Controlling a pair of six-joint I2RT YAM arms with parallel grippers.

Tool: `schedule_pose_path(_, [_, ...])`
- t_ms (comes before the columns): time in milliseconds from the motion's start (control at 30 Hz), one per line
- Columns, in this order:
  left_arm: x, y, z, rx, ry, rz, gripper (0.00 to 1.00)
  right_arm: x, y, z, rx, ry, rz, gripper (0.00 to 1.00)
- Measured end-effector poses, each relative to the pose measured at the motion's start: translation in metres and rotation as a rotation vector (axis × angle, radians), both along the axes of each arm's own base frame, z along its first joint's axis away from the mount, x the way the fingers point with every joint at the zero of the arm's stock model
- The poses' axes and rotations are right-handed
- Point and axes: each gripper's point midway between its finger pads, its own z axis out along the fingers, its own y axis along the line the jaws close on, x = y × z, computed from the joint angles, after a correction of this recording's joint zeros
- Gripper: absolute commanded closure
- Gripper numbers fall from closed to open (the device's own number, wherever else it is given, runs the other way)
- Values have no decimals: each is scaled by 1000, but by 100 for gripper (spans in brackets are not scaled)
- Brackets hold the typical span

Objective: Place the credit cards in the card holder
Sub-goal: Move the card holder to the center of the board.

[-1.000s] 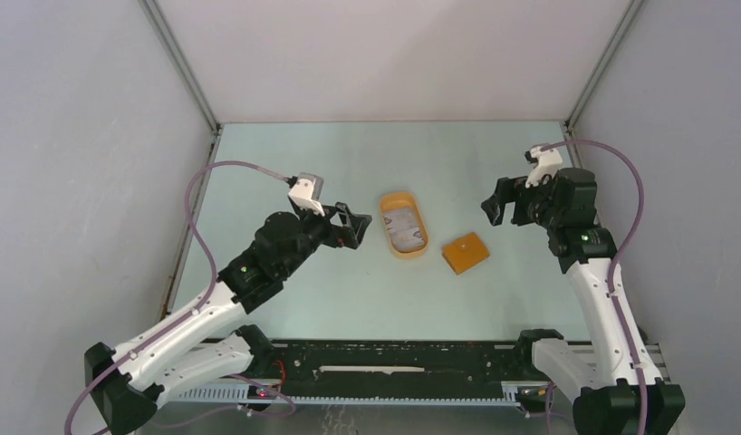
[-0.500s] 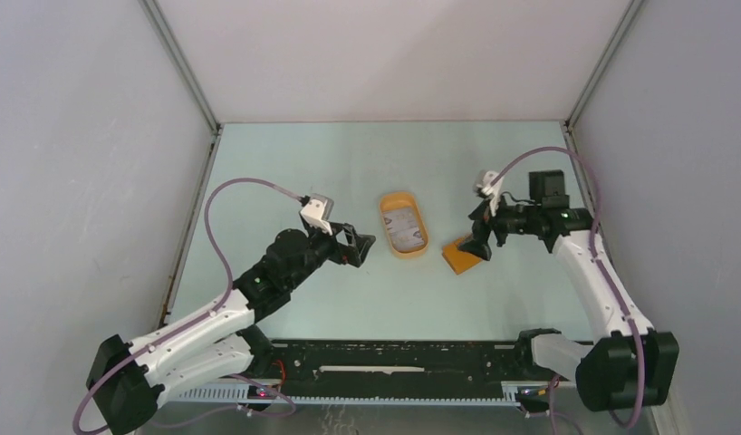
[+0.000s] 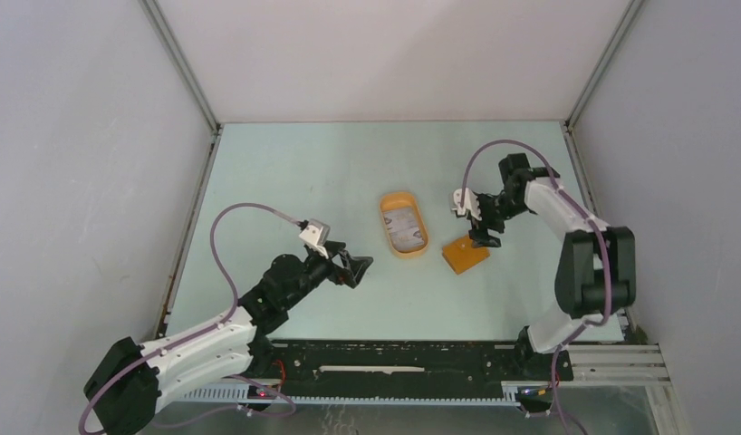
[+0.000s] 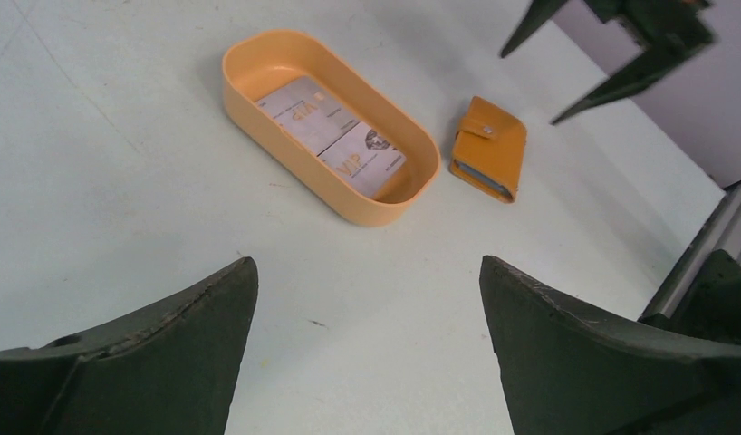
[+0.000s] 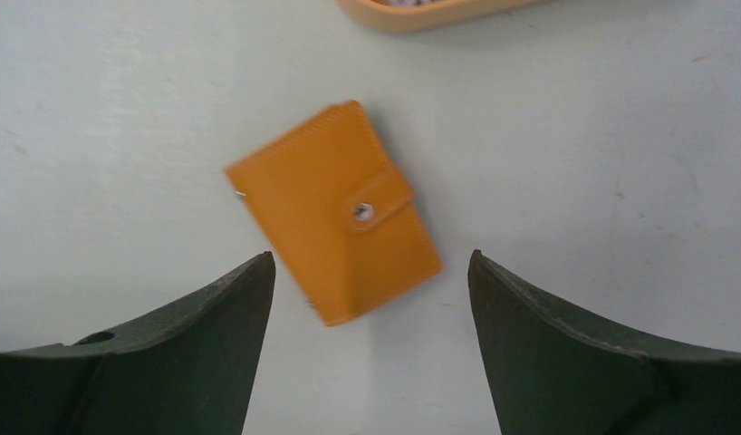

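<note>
Noted card holder (image 5: 335,210) snapped shut mid-desk, toward right edge, beside oval tray (image 4: 380,214) containing credit cards (image 4: 331,136). Saw right fingers (image 3: 484,237) spread, empty, poised over it, likely for pickup. Logged left fingers (image 3: 356,269) spread, empty, nearer front edge.

Pale green table (image 3: 294,172) between grey walls (image 3: 77,181).
Thin metal rails (image 3: 180,65) mark both back corners; the light is even.

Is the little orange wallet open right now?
No, the wallet lies folded shut on the table, with its snap tab buttoned over the front.
</note>
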Motion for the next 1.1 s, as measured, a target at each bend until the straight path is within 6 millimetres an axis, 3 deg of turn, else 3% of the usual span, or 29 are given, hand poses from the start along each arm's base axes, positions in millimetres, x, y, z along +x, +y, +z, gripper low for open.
schedule_pose_path(67, [-2,-1,2,-16,-9,-12,8,15,-3,-8,-42,2,27,19])
schedule_pose_path(233, [-5,-2,7,-49,-26,-20,11,30,-6,-32,-120,73,78,30])
schedule_pose_path(400, [-9,1,7,-75,-29,-20,15,31,-3,-58,-193,175,117,40])
schedule_pose_path(533, [-13,3,8,-101,-32,-24,20,28,-4,-62,-221,247,115,54])
schedule_pose_path(633, [-15,4,11,-124,-30,-26,26,22,-5,-62,-232,279,106,72])
schedule_pose_path(733, [-17,5,13,-153,-21,-22,32,19,-4,-60,-229,268,84,83])
schedule_pose_path(900, [-21,4,10,-202,23,-19,41,-11,-2,-60,-217,316,13,100])
schedule_pose_path(1100, [-27,3,-6,-249,104,-18,46,-45,21,-56,-195,424,-146,100])
